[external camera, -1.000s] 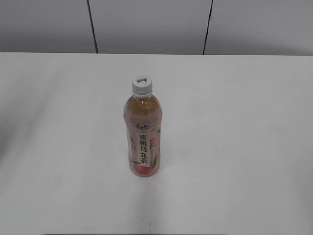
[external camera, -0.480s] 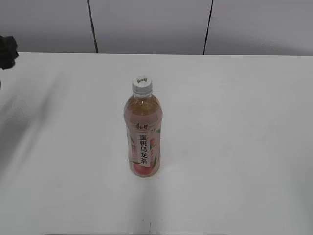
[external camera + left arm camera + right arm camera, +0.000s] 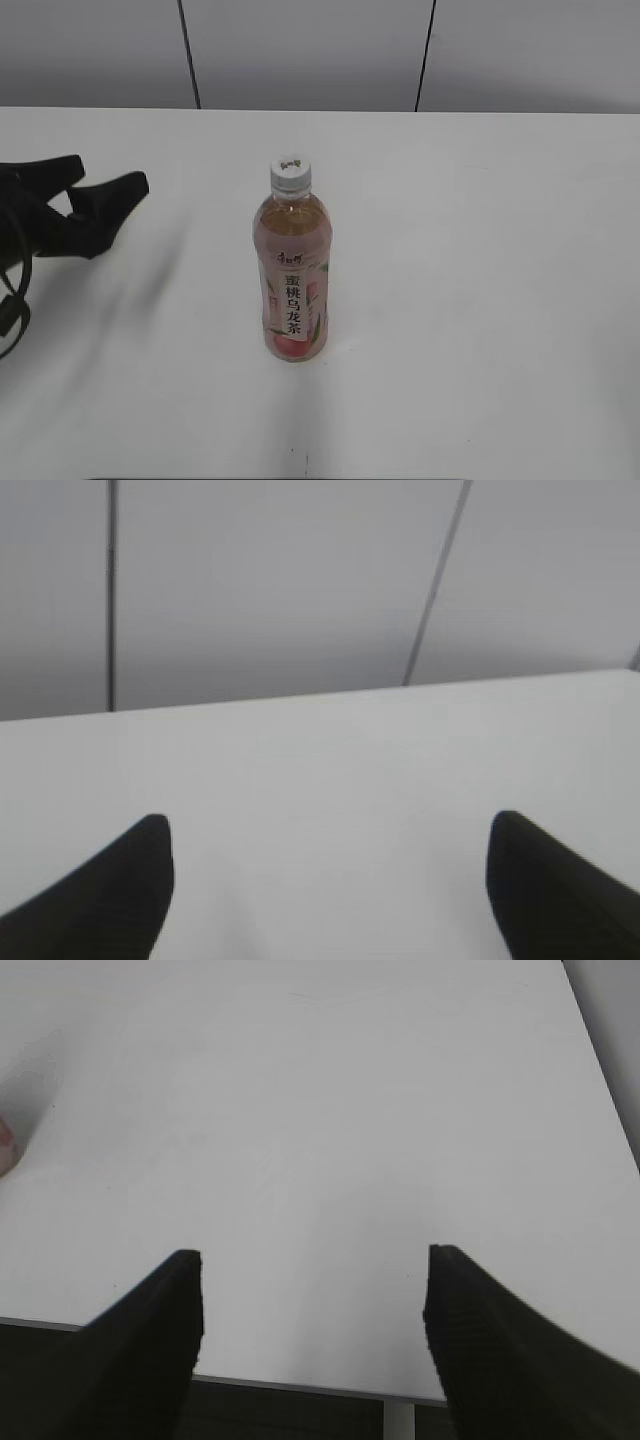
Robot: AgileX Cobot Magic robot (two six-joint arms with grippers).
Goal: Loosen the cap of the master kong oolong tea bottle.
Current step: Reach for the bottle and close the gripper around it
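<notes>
Exterior view: your master kong oolong tea bottle (image 3: 291,270) stands upright near the middle of the white table (image 3: 480,250); the cap (image 3: 290,173) sits on its neck; your left gripper (image 3: 105,190) is at the left edge, fingers spread, well apart from the bottle.
Left wrist view: your left fingers (image 3: 110,895) are parted over bare table; nothing lies between them.
Right wrist view: your right gripper (image 3: 312,1260) hangs over the table's near edge, fingers (image 3: 150,1340) apart and empty.

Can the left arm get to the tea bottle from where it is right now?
Probably yes. The left tool is open, apart from the master kong oolong tea bottle, with only bare table between them. The bottle stands upright, its cap on.
</notes>
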